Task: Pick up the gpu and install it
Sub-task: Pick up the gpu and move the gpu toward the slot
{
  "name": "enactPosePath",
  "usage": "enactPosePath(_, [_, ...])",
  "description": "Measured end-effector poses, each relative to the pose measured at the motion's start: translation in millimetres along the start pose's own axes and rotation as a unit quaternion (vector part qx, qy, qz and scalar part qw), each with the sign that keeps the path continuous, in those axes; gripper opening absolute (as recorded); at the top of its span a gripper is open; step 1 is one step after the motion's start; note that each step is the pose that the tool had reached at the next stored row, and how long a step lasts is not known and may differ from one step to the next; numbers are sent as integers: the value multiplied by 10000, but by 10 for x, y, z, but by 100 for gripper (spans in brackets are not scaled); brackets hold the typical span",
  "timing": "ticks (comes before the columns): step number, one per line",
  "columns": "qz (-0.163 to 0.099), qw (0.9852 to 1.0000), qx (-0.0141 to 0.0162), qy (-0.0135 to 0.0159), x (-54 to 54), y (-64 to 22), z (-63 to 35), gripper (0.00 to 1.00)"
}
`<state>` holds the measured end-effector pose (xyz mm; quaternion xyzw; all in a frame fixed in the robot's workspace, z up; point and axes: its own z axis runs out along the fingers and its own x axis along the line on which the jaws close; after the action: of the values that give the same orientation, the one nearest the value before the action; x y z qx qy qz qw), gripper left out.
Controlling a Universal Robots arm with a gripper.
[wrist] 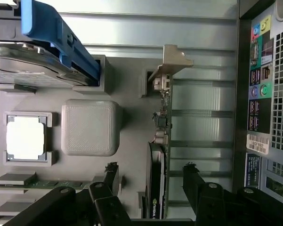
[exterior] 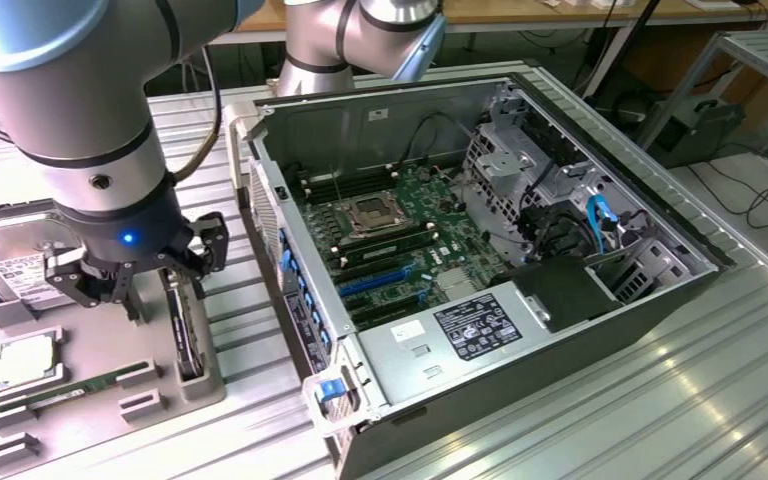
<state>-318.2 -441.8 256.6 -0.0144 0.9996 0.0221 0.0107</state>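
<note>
The gpu [exterior: 187,335] is a thin dark card standing edge-on in a slot of the grey holder tray [exterior: 157,400], to the exterior view's left of the open computer case [exterior: 491,250]. In the wrist view the gpu [wrist: 159,146] runs lengthwise, with its pale metal bracket [wrist: 172,61] at the end away from the camera. My gripper [exterior: 144,290] hangs just above the tray over the card. The gripper [wrist: 151,172] is open; its black fingers [wrist: 112,172] straddle the card without touching it. Nothing is held.
The tray also holds a silver hard drive [exterior: 11,270] with a blue caddy [wrist: 61,42], a processor chip [wrist: 26,137], a green memory stick [wrist: 56,184] and a grey square block [wrist: 90,127]. Blue expansion slots [exterior: 377,282] lie on the motherboard. The case's rear port panel [wrist: 263,84] faces the tray.
</note>
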Motion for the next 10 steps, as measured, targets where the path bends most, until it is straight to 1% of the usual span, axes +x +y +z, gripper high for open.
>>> enactPosePath(8, [1,10000,0,0,2,-6,159,66])
enactPosePath(10, [5,10000,4,1,-17,-9,205,66])
